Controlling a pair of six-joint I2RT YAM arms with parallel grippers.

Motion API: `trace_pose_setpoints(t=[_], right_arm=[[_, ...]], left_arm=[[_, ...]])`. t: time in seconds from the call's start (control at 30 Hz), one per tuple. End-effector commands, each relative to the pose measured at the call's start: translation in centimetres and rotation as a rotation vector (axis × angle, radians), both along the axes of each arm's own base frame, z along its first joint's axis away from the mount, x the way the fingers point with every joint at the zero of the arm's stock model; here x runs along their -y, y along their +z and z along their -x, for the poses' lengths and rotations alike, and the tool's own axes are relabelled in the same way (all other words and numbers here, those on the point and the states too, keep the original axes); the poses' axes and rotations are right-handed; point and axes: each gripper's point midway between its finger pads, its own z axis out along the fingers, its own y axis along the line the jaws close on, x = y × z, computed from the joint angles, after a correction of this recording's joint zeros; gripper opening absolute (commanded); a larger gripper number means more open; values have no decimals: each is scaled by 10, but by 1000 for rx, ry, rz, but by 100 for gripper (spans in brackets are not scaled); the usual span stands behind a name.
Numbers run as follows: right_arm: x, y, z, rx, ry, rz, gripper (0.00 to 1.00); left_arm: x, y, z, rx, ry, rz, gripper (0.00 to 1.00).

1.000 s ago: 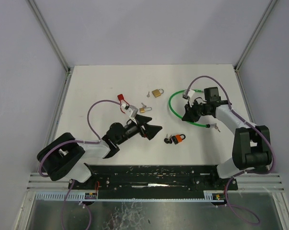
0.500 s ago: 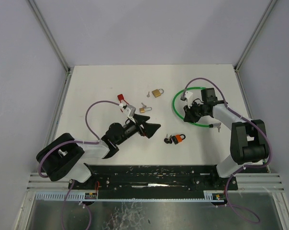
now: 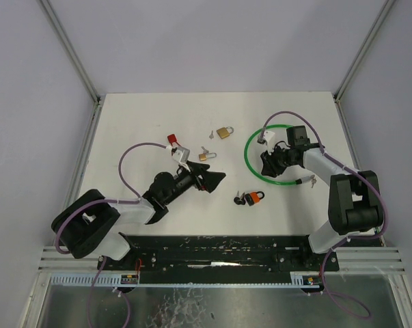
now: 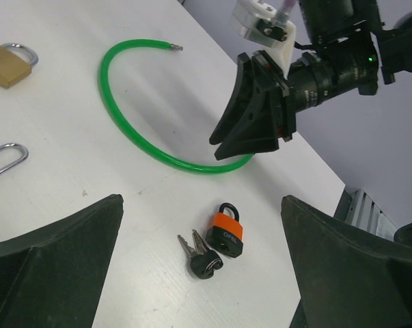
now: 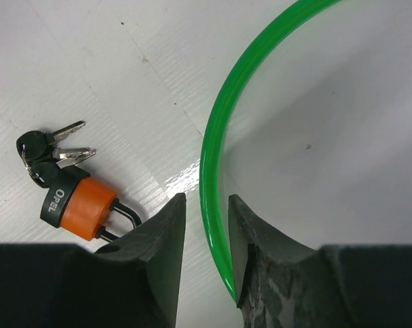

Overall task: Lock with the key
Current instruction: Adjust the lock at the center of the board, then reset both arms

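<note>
Orange padlock [image 3: 257,197]: lies flat toward the near edge of the worktop [image 3: 144,116], a little right of the middle. Its keys [image 3: 241,199], black-headed, touch its base on the side facing the left edge.
Green cable [image 3: 247,152]: an open loop toward the right edge. Its near arc passes close to the padlock without touching it.
Right pincer [image 5: 204,199]: jaws parted only narrowly, astride the cable. A sliver of worktop shows on each side, so nothing looks clamped.
Left pincer [image 4: 200,201]: spread wide and empty, hanging over the middle of the worktop and aimed at the padlock.
Step in hand: probably sorting out the cable before the key work begins.
Doing it well: pin the orange body flat with one pincer. Take a key by its black head, square to the keyway, and turn it without levering.
Risk: the light padlock could skate or spin if pushed off-centre.
Unclear: whether a key already sits in the keyway, and whether the shackle is home.
</note>
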Motion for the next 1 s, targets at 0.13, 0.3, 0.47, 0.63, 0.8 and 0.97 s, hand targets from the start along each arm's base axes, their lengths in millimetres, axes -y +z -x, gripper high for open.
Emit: trace_pose_setpoints(t=[0.13, 0.3, 0.47, 0.63, 0.8, 0.97], right_arm=[[0, 59, 2, 169, 43, -5, 40], [12, 122, 10, 364, 37, -14, 49], [24, 189, 25, 593, 2, -54, 69], [29, 239, 35, 771, -114, -138, 99], [37, 297, 47, 858, -313, -282, 99], [37, 347, 75, 894, -350, -354, 99]], left_arm=[[-7, 14, -12, -57, 3, 37, 96], [-4, 31, -9, -137, -16, -61, 93], [-24, 81, -7, -65, 49, -107, 96], [-45, 142, 1, 79, 94, -106, 100], [-61, 204, 18, 162, 112, -28, 100], [-76, 254, 34, 201, 122, -22, 100]])
